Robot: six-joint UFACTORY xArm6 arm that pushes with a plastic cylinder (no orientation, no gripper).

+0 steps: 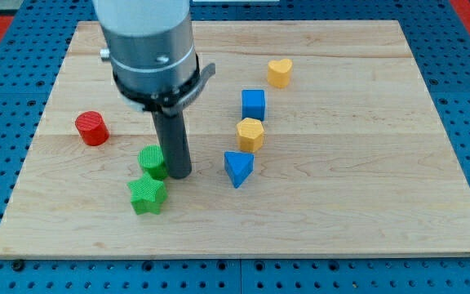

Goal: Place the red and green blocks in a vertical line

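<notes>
My tip touches green cylinder's right, green star just below-left; no claw. Next: red cylinder, far left, needs aligning.

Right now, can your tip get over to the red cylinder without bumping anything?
Probably yes. My tip sits just right of the green cylinder, which lies on the straight path to the red cylinder; swinging around it toward the view's top looks clear.
</notes>
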